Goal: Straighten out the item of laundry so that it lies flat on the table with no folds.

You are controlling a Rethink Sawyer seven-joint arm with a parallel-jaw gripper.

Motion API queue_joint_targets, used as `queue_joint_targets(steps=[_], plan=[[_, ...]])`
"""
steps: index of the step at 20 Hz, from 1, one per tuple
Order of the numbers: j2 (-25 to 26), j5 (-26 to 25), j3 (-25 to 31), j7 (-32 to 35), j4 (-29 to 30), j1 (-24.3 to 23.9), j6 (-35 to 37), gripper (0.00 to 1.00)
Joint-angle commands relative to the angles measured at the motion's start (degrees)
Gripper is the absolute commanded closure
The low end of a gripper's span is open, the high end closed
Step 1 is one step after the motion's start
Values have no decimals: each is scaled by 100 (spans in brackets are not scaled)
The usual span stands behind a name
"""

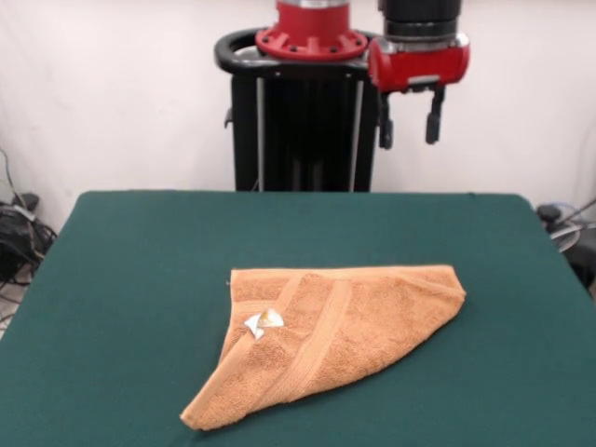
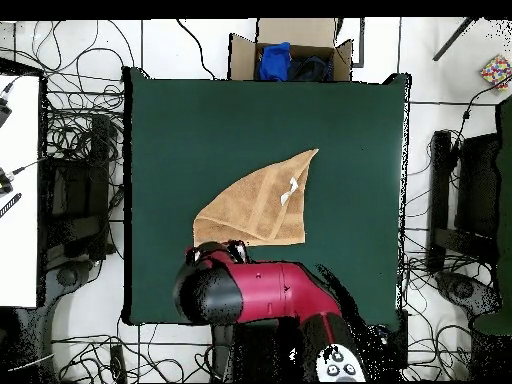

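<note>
Towel point(image 1: 335, 326), orange-tan and terry, is lying folded on the dark green bench point(image 1: 130, 279), forming a rough triangle rather than a flat square. In the front view, one straight edge is running across the far side of the cloth, while a narrow corner is pointing toward the near edge of the bench, left of centre. Woven bands are being shown running diagonally across the upper layer, and a small white care tag point(image 1: 263, 322) is resting on top, near the left side of the cloth.

The pincer point(image 1: 410, 118) is being held high above the far edge of the towel, well apart from it and touching nothing. Its two dark fingers point(image 1: 433, 116) are hanging downward with a clear gap between them, so it is standing open and empty.

In the overhead view, a cardboard box point(image 2: 295, 45) holding blue and dark items is sitting on the floor just beyond the bench's edge, and cables are lying around the bench.
</note>
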Motion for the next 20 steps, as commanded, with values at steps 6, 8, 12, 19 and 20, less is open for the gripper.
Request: queue_joint_targets(steps=[6, 8, 12, 19, 20], plan=[[953, -641, -290, 804, 34, 281, -890, 0], [1269, -552, -557, 1040, -284, 622, -974, 0], [1919, -305, -738, 1002, -1085, 891, -847, 0], [2094, -80, -340, 589, -1408, 506, -274, 0], [2032, -72, -330, 567, -1437, 500, -188, 0]])
